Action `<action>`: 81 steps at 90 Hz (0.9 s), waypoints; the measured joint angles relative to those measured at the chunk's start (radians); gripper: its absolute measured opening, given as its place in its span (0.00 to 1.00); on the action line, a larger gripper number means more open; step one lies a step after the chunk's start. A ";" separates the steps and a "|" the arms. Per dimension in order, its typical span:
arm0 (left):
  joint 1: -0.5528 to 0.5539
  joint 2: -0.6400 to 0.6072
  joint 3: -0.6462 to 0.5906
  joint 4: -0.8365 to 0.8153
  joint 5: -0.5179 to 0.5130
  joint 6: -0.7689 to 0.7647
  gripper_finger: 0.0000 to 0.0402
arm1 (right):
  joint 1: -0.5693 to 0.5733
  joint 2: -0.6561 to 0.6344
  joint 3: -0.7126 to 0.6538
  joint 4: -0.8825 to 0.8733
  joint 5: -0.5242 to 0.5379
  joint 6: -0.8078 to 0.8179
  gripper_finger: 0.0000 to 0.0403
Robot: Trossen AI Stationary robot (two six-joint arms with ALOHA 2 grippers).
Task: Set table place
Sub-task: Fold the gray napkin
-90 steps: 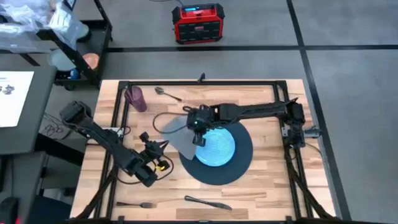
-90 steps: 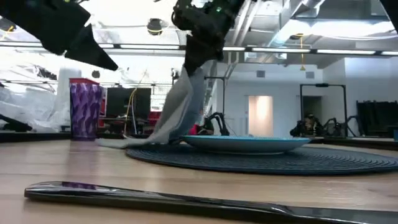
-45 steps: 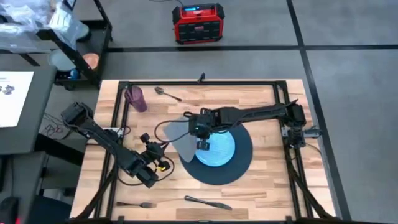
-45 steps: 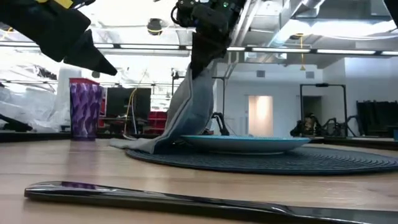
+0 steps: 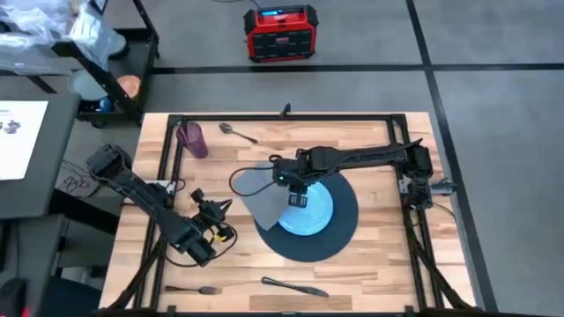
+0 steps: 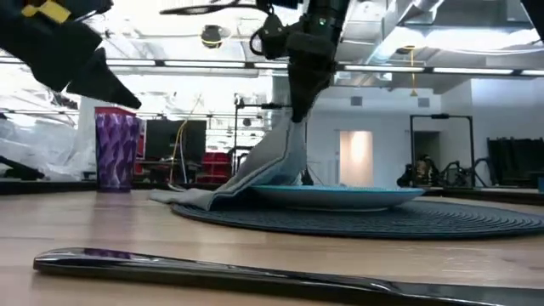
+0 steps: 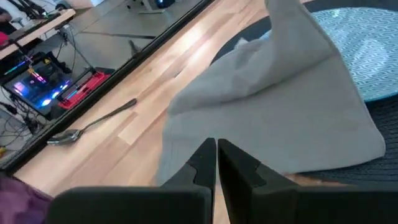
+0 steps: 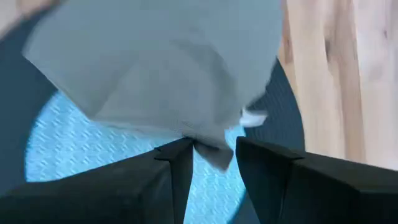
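Place mat (image 5: 339,231), dark and round, lies right of centre on the plank table (image 5: 370,269) in the high view, carrying a light blue plate (image 5: 314,211); the right gripper (image 5: 294,195) hangs over the plate's left part, pinching a grey napkin (image 5: 260,195) that trails off the mat onto the wood. A purple cup (image 5: 191,139), a spoon (image 5: 236,132), a knife (image 5: 293,286) and a fork (image 5: 192,289) lie around; a red box (image 5: 280,33) stands on the floor. Low view: the napkin (image 6: 263,170) drapes from the clenched fingers to the plate's (image 6: 340,196) rim. Left wrist view: the left gripper (image 7: 216,163), closed and empty, faces the cloth. Right wrist view: the cloth hides the plate's upper edge.
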 joint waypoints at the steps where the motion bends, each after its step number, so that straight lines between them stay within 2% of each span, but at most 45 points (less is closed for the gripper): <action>1: -0.002 0.000 -0.004 0.003 0.000 -0.007 0.00 | 0.002 0.000 0.000 -0.005 0.000 0.004 0.28; 23: -0.037 0.000 -0.096 0.147 -0.007 -0.085 0.00 | 0.057 -0.007 0.000 -0.057 0.000 0.047 0.28; 35: -0.039 0.000 -0.127 0.261 -0.009 -0.051 0.00 | 0.091 -0.041 0.000 -0.063 0.002 0.111 0.28; 42: -0.039 0.000 -0.152 0.360 -0.010 -0.001 0.00 | 0.125 -0.081 -0.011 -0.057 0.061 0.148 0.28; 57: -0.024 0.000 -0.208 0.629 0.036 0.188 0.00 | 0.220 -0.226 -0.183 0.022 0.198 0.324 0.28; 70: 0.034 0.000 -0.249 0.909 0.190 0.478 0.00 | 0.310 -0.375 -0.413 0.166 0.299 0.523 0.28; 81: 0.108 0.000 -0.269 1.084 0.313 0.684 0.00 | 0.375 -0.465 -0.582 0.404 0.367 0.598 0.28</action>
